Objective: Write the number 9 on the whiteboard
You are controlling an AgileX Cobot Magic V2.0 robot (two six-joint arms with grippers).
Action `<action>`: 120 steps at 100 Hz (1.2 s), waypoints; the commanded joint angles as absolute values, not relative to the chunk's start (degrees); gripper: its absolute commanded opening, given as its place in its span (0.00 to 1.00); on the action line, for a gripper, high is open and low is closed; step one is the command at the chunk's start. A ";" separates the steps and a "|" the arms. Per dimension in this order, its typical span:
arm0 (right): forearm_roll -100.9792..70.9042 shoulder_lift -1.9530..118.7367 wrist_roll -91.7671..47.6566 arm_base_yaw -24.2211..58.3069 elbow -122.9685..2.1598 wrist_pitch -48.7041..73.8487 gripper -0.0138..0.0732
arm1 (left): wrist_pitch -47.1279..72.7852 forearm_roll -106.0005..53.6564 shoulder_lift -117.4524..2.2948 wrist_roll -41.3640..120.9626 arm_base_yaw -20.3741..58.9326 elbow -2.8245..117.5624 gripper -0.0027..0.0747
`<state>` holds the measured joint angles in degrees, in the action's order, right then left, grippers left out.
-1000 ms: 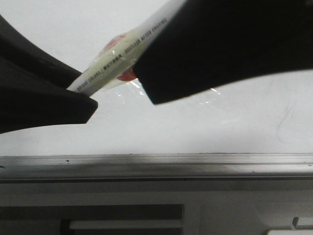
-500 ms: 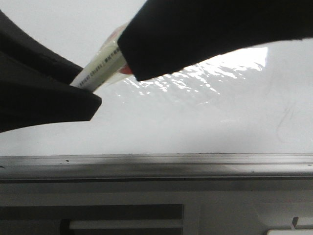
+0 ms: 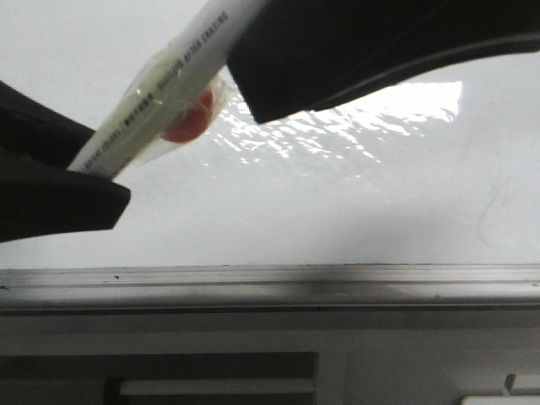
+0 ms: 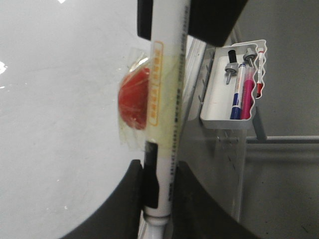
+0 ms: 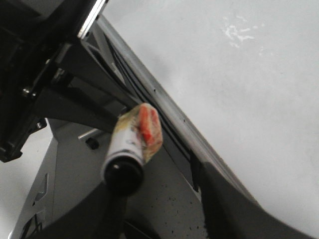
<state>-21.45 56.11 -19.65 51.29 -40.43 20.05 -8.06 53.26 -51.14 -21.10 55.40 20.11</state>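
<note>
Whiteboard [image 3: 337,219], glossy and pale with a bright glare patch, lies flat beneath my two tools; its grey metal rail [image 3: 270,283] runs along the near edge. I can make out no number 9 on it, only a faint grey smudge.

My left tool [image 4: 159,174] is clamped on the lower barrel of a white marker [image 4: 167,99], one dark finger pressed to each side. A red disc [image 4: 134,99] is taped to the barrel just beyond that grip, under clear wrinkled tape. My right tool [image 4: 174,25] sits at the marker's other end, fingers flanking it. Whether they squeeze it or only bracket it, I cannot tell.

I judge the writing has not begun, with the pen suspended between both tools above the whiteboard. The main risk is a slip: if the two tools pull unevenly, the marker could twist in my left grip and the tip would meet the surface at a bad angle, giving a skipped or crooked stroke. The taped disc could also catch a finger and shift the pen. Too much downward force would drag the tip.

Past the rail, off the board and well apart from my left tool, hangs a white tray [image 4: 219,107]. It holds several pens lying side by side: a black-capped one [image 4: 230,62], a blue one [image 4: 237,94] and a pink one [image 4: 247,94].
</note>
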 commanded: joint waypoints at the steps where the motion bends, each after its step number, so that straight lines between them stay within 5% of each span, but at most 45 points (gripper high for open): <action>1: -22.91 56.35 -19.48 51.79 -43.33 17.39 0.50 | -12.98 53.29 -52.20 -21.39 55.88 21.45 0.01; 51: -23.16 57.34 -19.48 52.88 -44.64 18.85 0.48 | -14.37 53.29 -53.40 -21.39 55.88 21.45 0.01; 76: -23.16 57.34 -19.48 52.88 -44.64 19.45 0.09 | -14.52 53.29 -53.40 -21.39 55.88 21.45 0.01; 83: -23.16 57.34 -19.48 52.88 -44.64 19.45 0.08 | -14.52 53.29 -53.40 -21.75 55.88 21.45 0.01; 109: -23.16 57.34 -19.48 52.88 -44.64 18.99 0.08 | -14.52 50.60 -53.40 -21.88 55.88 21.45 0.36; 120: -23.16 56.98 -19.48 52.74 -44.64 18.73 0.09 | -10.48 46.31 -52.46 -21.88 55.77 21.98 0.40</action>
<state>-23.10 57.90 -19.55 52.91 -42.84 22.49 -10.80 51.01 -53.64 -21.10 55.40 19.97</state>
